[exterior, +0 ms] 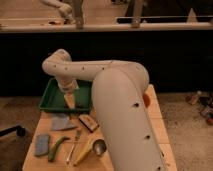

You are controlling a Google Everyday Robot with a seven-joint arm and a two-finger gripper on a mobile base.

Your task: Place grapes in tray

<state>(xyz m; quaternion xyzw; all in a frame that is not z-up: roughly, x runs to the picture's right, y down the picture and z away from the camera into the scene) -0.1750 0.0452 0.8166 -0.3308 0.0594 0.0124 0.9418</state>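
Note:
The green tray (50, 100) lies at the far left of the wooden table. My gripper (69, 101) hangs down from the white arm (115, 95) over the tray's right half, its tip close to the tray floor. I cannot make out any grapes; they may be hidden at the gripper. The arm covers the tray's right end.
In front of the tray lie a blue cloth (60, 122), a brown object (89, 122), a blue sponge (42, 144), a green object (57, 148), a fork (75, 144), a banana (84, 151) and a spoon (99, 147). An orange bowl (147, 98) peeks out right of the arm.

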